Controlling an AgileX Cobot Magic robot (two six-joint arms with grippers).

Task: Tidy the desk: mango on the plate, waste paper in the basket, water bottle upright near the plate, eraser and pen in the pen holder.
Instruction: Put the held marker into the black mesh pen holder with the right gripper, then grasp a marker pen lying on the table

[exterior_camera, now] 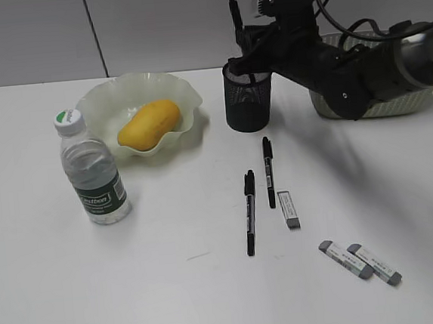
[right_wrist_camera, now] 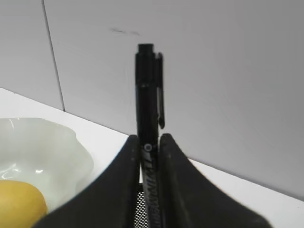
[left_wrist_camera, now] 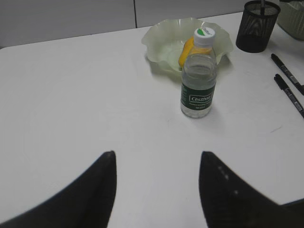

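Right arm lowering a black marker pen into the black mesh cup.

Exterior: right gripper (exterior_camera: 246,44) is hanging over the black metal mesh pen holder (exterior_camera: 248,95), carrying a black marker pen (exterior_camera: 235,15) upright so it can drop in tip-first. Smooth yellow-orange mango (exterior_camera: 149,125) is lying in the pale green ruffled plate (exterior_camera: 98,96); clear water bottle (exterior_camera: 91,172) with dark green label is standing beside it. Two more black pens (exterior_camera: 250,211) and three grey-and-white erasers (exterior_camera: 288,209) are lying loose on the white desk (exterior_camera: 99,293).
Left wrist: left gripper (left_wrist_camera: 156,183) is idling, jaws spread and empty.
Right wrist: fingers (right_wrist_camera: 124,180) are pinching the pen barrel.
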